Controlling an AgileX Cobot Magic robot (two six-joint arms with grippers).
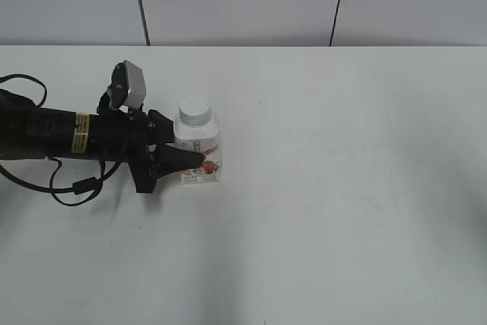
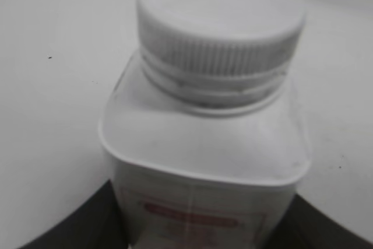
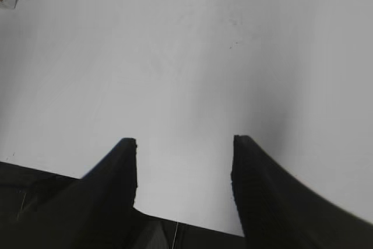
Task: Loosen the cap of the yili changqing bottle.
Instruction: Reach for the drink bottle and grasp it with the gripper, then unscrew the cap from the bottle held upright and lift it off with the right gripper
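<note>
Ribbed white cap (image 2: 221,21) tops squarish bottle (image 2: 204,161) pinched by left pincer (image 1: 186,154); right pincer (image 3: 183,170) spread.

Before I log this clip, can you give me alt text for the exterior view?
A black left gripper, reaching in from the left, closes around the body of a small white bottle with a red fruit label, standing upright on a white table. Its white cap is on and untouched.

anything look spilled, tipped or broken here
Nothing stands out. The yili changqing bottle stands upright on the table with its cap seated level, and the left hand grips the body squarely. No spill or damage shows. The right hand is open over bare tabletop.
</note>
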